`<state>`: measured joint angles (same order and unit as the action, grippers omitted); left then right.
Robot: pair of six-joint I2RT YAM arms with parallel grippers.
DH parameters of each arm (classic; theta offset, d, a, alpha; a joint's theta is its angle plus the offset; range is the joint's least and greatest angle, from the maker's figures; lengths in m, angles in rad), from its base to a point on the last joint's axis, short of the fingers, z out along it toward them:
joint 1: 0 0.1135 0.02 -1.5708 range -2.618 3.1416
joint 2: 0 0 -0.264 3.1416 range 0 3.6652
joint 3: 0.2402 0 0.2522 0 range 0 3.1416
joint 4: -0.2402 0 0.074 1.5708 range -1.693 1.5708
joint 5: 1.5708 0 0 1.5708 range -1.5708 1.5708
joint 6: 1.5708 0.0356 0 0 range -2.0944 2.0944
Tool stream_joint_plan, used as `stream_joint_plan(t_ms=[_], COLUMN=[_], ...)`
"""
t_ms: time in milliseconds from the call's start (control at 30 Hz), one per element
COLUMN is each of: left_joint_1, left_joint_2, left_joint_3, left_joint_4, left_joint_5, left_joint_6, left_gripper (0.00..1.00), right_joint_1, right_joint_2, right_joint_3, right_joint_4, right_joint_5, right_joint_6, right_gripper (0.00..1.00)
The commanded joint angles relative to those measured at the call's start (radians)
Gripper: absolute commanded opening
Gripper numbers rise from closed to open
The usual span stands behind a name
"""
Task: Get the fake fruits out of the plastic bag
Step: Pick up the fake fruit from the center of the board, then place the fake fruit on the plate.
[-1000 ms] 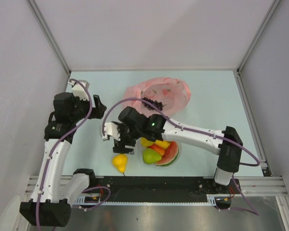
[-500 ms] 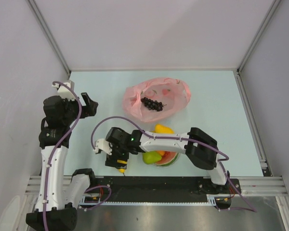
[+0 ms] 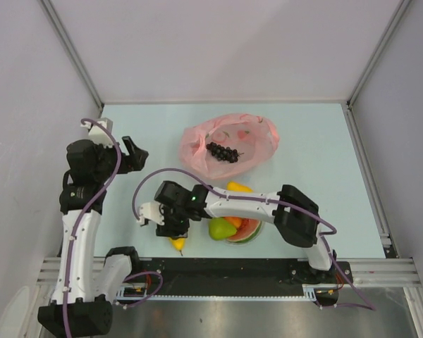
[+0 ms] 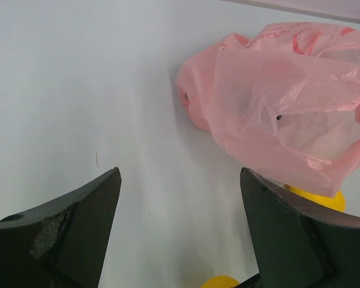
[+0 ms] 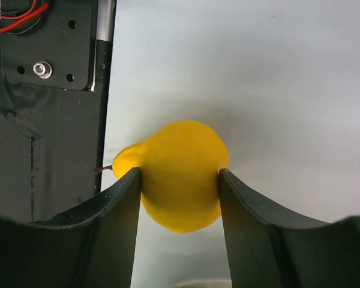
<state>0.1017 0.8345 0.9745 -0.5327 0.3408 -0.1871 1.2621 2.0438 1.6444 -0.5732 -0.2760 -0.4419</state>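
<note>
The pink plastic bag (image 3: 233, 137) lies crumpled at the table's middle back, with the dark grape bunch (image 3: 222, 151) lying at its mouth. It also shows in the left wrist view (image 4: 276, 102). My right gripper (image 3: 176, 234) is low near the front edge, and its fingers press both sides of the yellow pear (image 5: 183, 162), which is just above the table (image 3: 178, 243). My left gripper (image 3: 132, 152) is open and empty, raised left of the bag. A green pear (image 3: 221, 228), a watermelon slice (image 3: 251, 231) and a yellow mango piece (image 3: 238, 188) sit together on a plate.
The small white plate (image 3: 259, 227) stands at the front centre under the right arm. The black base rail (image 5: 42, 120) lies right next to the yellow pear. Grey walls close the table at the back and both sides.
My right gripper came down over the yellow pear and closed round it. My left arm barely moved.
</note>
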Motion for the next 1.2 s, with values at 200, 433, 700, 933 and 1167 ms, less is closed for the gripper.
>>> stream_joint_plan(t_ms=[200, 433, 700, 933, 1167], left_joint_1=[0.009, 0.009, 0.007, -0.007, -0.008], left_joint_2=[0.12, 0.232, 0.368, 0.414, 0.397], left_joint_3=[0.102, 0.2, 0.325, 0.368, 0.369], left_joint_4=[0.134, 0.11, 0.045, 0.031, -0.003], left_joint_5=[0.162, 0.196, 0.202, 0.204, 0.199], left_joint_6=[-0.029, 0.03, 0.08, 0.06, 0.069], left_gripper=[0.85, 0.85, 0.85, 0.86, 0.86], right_joint_1=[-0.156, -0.325, -0.356, -0.392, -0.406], right_joint_2=[-0.287, -0.542, -0.656, -0.534, -0.458], right_joint_3=[0.31, 0.091, -0.175, -0.176, -0.186], right_joint_4=[-0.298, -0.396, -0.436, -0.451, -0.504], right_joint_5=[-0.017, 0.008, -0.031, -0.091, -0.123], right_joint_6=[-0.084, -0.221, -0.42, -0.529, -0.619], right_gripper=[0.2, 0.22, 0.24, 0.25, 0.27])
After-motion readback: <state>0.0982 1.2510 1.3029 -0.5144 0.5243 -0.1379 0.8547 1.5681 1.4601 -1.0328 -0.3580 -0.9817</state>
